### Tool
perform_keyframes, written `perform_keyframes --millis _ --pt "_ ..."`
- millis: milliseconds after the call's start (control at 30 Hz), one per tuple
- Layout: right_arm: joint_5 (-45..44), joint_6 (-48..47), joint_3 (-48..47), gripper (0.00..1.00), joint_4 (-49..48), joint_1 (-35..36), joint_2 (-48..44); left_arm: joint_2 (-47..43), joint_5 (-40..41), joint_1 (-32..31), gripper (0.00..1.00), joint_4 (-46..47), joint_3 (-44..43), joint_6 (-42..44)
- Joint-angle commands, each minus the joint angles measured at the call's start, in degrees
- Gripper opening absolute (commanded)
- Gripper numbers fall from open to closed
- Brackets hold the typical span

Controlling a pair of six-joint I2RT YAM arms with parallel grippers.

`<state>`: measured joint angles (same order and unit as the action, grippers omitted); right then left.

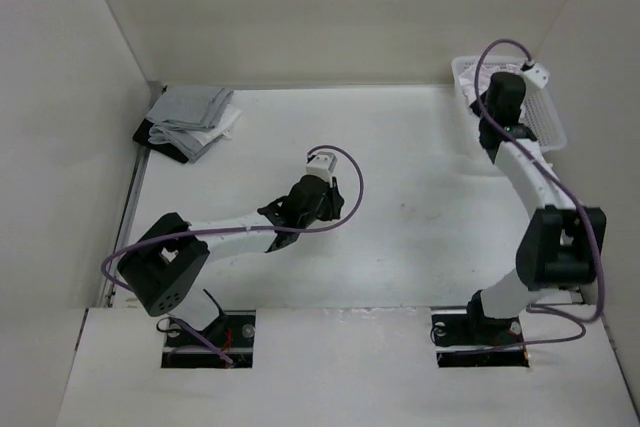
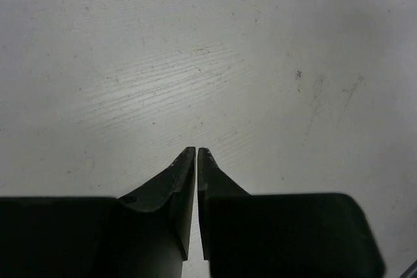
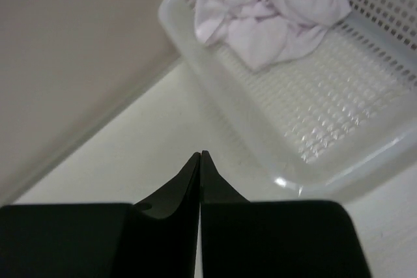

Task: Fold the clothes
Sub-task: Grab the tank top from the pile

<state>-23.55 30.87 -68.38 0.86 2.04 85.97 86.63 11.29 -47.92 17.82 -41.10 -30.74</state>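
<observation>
I see the white T-shirt (image 3: pixel 260 11) bunched up at one end of the white plastic basket (image 3: pixel 221 96), which sits at the far right corner of the tabletop (image 1: pixel 420 217). My right gripper (image 3: pixel 201 154) hangs near the basket's rim, fingers pressed together on nothing. My left gripper (image 2: pixel 197 151) is over the middle of the tabletop, jaws all but touching, also empty. A stack of grey and white cloths (image 1: pixel 195 112) lies at the far left corner
</observation>
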Motion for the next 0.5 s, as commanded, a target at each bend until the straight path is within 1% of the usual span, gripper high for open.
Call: perform_keyframes --millis 0,67,100,133,200,300,333,467 --pt "3.6 -2.4 -17.3 0.1 8.3 -7.6 15.8 -2.3 -0.8 0.7 0.17 4.9 1.2 0.5" --pt "2.9 -3.6 -25.0 0.19 11.0 -9.5 22.6 -2.2 -0.9 1.0 0.24 5.5 1.6 0.2" --pt "2.4 -4.4 -31.9 0.29 13.0 -11.2 28.6 -2.2 -0.9 1.5 0.31 6.0 2.0 -0.3" --pt "2.0 -4.9 -37.3 0.39 13.9 -12.8 33.2 -2.3 -0.9 2.0 0.35 6.5 2.3 -0.6" --pt "2.6 -5.2 -43.0 0.48 14.7 -15.1 38.7 -2.6 -1.1 3.0 0.4 7.4 3.0 -1.2" --pt "6.7 -5.3 -50.5 0.55 16.9 -17.6 45.6 -2.3 -2.6 5.1 0.43 9.0 3.8 -2.7" --pt "7.4 -5.4 -53.1 0.56 17.8 -18.0 47.9 -1.9 -3.5 5.8 0.43 9.5 4.0 -3.4" --pt "7.6 -5.7 -58.4 0.59 19.0 -19.0 53.2 -0.6 -6.9 7.1 0.43 12.4 4.7 -5.6"
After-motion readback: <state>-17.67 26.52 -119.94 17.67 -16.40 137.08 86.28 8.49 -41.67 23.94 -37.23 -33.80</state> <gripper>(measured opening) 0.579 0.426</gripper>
